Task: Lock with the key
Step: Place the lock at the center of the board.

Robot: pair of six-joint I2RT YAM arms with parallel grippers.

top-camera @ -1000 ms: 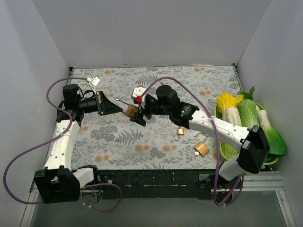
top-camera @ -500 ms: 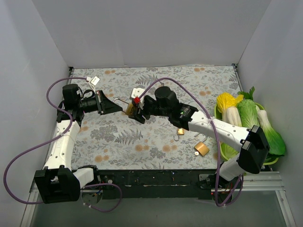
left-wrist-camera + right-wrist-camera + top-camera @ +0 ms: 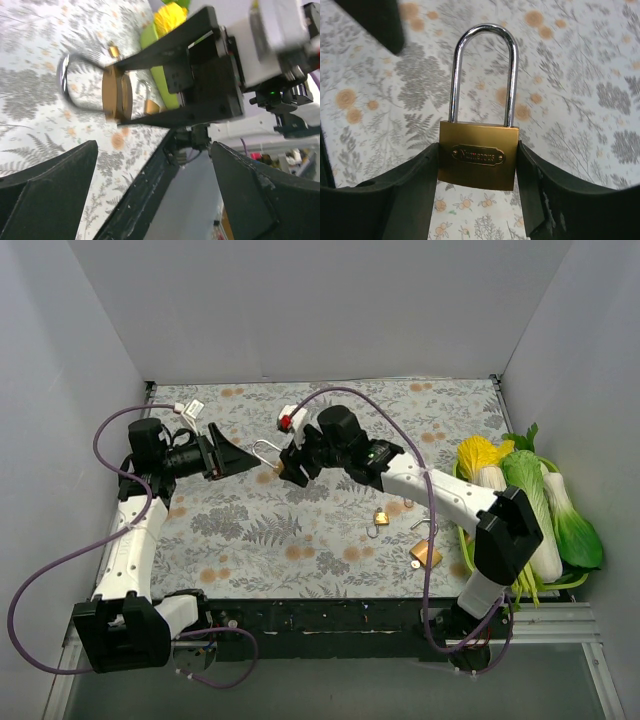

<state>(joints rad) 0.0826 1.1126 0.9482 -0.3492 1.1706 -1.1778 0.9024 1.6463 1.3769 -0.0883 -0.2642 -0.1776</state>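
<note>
A brass padlock point(image 3: 478, 156) with a tall steel shackle hangs above the patterned mat, and my right gripper point(image 3: 478, 167) is shut on its body from both sides. In the top view this padlock point(image 3: 264, 449) is mid-table toward the back, with its shackle pointing left from the right gripper point(image 3: 284, 467). My left gripper point(image 3: 237, 459) stands open just left of the shackle, touching nothing. From the left wrist, the padlock point(image 3: 116, 92) shows edge-on between the right arm's black fingers, ahead of my open left gripper point(image 3: 155, 192). The key is not visible in any view.
A small brass padlock point(image 3: 381, 518) and a medium one point(image 3: 425, 553) lie open on the mat at the front right. A green basket point(image 3: 575, 580) of leafy vegetables point(image 3: 525, 485) stands along the right wall. Purple cables loop over both arms.
My left gripper has opened and let go of the padlock's shackle. The right gripper has closed on the padlock's body and carried it a little toward the back.
</note>
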